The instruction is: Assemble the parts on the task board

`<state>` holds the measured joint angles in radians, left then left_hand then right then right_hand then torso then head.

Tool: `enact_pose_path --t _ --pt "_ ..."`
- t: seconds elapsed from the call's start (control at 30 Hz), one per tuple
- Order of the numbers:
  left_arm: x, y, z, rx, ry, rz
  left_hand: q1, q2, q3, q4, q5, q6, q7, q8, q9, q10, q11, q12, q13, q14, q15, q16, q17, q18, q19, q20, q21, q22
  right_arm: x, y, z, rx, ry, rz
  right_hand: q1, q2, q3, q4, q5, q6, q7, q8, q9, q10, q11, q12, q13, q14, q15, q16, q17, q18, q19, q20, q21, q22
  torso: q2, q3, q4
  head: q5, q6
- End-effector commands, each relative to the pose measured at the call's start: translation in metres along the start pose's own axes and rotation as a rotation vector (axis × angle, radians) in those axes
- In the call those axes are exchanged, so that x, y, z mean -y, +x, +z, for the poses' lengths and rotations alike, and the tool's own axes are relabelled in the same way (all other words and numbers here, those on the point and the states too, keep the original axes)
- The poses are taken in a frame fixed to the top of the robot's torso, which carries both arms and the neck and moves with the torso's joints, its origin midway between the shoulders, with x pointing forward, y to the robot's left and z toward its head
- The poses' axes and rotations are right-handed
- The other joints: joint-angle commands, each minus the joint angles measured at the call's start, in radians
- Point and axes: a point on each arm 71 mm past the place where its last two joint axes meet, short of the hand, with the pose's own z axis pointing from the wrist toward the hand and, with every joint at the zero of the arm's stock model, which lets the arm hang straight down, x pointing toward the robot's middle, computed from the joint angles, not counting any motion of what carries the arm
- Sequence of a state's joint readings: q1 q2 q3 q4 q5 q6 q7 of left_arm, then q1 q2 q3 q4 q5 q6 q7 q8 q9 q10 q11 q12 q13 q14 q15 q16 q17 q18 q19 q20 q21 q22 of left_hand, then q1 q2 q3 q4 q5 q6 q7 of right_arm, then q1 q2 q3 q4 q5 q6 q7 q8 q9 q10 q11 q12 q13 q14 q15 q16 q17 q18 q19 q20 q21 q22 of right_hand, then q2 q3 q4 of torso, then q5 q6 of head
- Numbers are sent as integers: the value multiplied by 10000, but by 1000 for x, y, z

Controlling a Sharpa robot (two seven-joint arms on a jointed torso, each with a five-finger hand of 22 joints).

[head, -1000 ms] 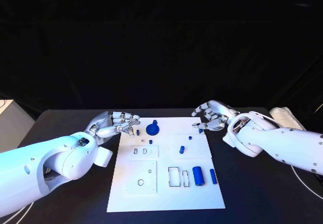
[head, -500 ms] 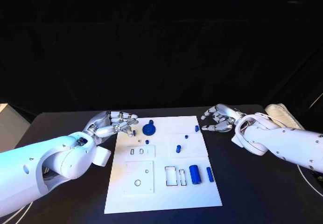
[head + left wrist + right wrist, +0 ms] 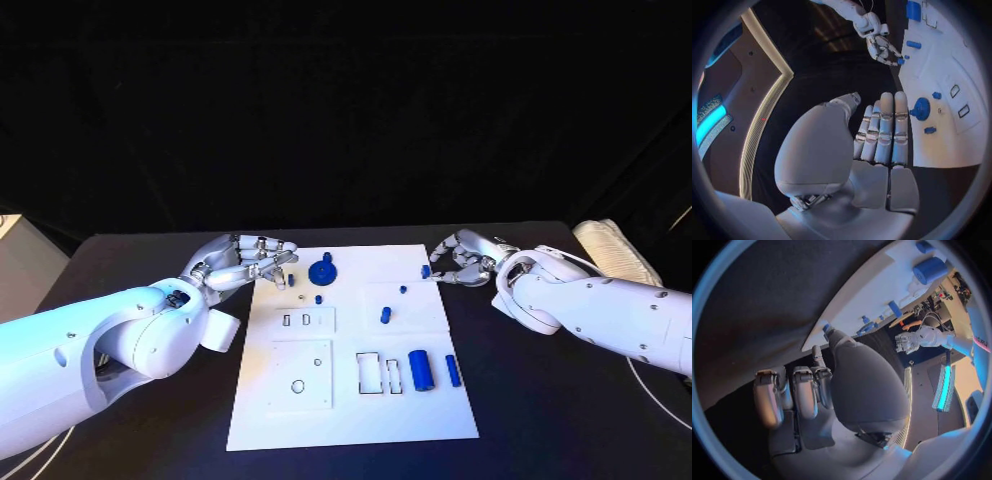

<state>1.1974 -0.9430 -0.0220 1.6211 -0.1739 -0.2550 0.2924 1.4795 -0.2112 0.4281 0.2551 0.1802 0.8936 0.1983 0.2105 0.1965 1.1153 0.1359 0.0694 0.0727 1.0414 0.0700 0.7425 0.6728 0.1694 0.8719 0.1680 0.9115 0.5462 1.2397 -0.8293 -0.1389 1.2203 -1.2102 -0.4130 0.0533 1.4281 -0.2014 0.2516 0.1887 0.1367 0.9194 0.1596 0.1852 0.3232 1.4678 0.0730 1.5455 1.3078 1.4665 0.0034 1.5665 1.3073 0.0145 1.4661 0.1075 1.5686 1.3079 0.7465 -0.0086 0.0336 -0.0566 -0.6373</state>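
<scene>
The white task board (image 3: 346, 410) lies in the middle of the black table. On it sit a round blue part (image 3: 323, 272) near the far edge, a blue cylinder (image 3: 421, 369) toward the front right, and several small blue pieces. My left hand (image 3: 242, 262) hovers at the board's far left corner, fingers straight and side by side (image 3: 879, 135), holding nothing. My right hand (image 3: 464, 258) is at the board's far right edge with its fingers curled (image 3: 792, 395). Its thumb tip meets a small blue part (image 3: 427, 271) there; I cannot tell whether the part is pinched.
The board has rectangular recesses (image 3: 378, 372) beside the cylinder and more cut-outs (image 3: 303, 320) on its left half. A pale ribbed object (image 3: 617, 250) lies on the table behind my right arm. Bare black table flanks the board on both sides.
My right hand has moved down and sideways from over the board's far right corner to its right edge, fingers still curled. The left hand has barely moved.
</scene>
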Motion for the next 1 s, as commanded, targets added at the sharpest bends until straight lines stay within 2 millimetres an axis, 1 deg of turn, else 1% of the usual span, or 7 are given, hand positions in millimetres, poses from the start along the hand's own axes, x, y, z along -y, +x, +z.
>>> enact_pose_path --t 0.03,0.13,0.37,0.43,0.57,0.77,1.0 --pt "1 2 1 -233 120 -46 25 -1 64 23 -35 -9 51 -29 14 -22 49 -29 6 -87 11 53 -14 124 -56 2 39 19 1 3 1 -117 87 -291 -34 105 65 -12 -63 104 -17 5 -8 844 46 74 2452 1043 -14 43 2635 -145 1046 -3 22 2629 -14 -1 -12 6 -50" --pt "1 2 1 -220 106 -41 25 -1 64 23 -35 -9 51 -29 14 -22 49 -29 6 -87 11 53 -14 124 -56 2 39 19 -1 5 2 -66 55 -335 -30 144 109 -4 -62 156 -27 24 -5 860 39 89 2466 1043 -26 43 2635 -145 1046 -10 22 2629 -15 -4 -16 61 -70" --pt "1 2 1 -218 84 -40 -2 7 67 40 -34 -29 76 -41 13 -43 64 -36 3 -92 20 65 -19 125 -76 8 55 30 -5 7 4 -55 -63 -401 5 248 263 -7 -61 258 -56 54 -8 893 19 120 2498 1043 -70 43 2635 -145 1046 -40 22 2629 -8 -12 -3 24 -127" --pt "1 2 1 -213 79 -38 -2 7 67 40 -34 -29 76 -41 13 -43 64 -36 3 -92 20 65 -19 125 -76 8 55 30 -6 8 5 -86 -106 -396 10 260 301 -10 -63 291 -68 64 -9 903 11 129 2507 1043 -86 43 2635 -145 1046 -53 22 2629 -18 -9 -8 52 -175" --pt "1 1 1 -200 65 -32 -2 7 67 40 -34 -29 76 -41 13 -43 64 -36 3 -92 20 65 -19 125 -76 8 55 30 -10 10 5 -154 -191 -374 10 260 301 -10 -63 291 -68 64 -9 903 11 129 2507 1043 -86 43 2635 -145 1046 -53 22 2629 -26 -13 -10 65 -192" --pt "0 1 0 -194 51 -26 -2 7 67 40 -34 -29 76 -41 13 -43 64 -36 3 -92 20 65 -19 125 -76 8 55 30 -13 12 5 -188 -290 -348 6 247 314 -14 -68 307 -75 68 -11 912 6 138 2515 1043 -100 43 2635 -145 1046 -63 22 2629 -24 -27 -14 59 -184" --pt "0 0 0 -190 33 -14 0 6 71 36 -34 -38 82 -47 13 -54 69 -39 2 -94 23 69 -21 125 -85 10 62 35 -14 12 6 -178 -341 -337 2 230 315 -16 -72 310 -76 67 -13 912 4 138 2515 1043 -106 43 2635 -145 1046 -68 22 2629 -21 -21 -16 60 -167"
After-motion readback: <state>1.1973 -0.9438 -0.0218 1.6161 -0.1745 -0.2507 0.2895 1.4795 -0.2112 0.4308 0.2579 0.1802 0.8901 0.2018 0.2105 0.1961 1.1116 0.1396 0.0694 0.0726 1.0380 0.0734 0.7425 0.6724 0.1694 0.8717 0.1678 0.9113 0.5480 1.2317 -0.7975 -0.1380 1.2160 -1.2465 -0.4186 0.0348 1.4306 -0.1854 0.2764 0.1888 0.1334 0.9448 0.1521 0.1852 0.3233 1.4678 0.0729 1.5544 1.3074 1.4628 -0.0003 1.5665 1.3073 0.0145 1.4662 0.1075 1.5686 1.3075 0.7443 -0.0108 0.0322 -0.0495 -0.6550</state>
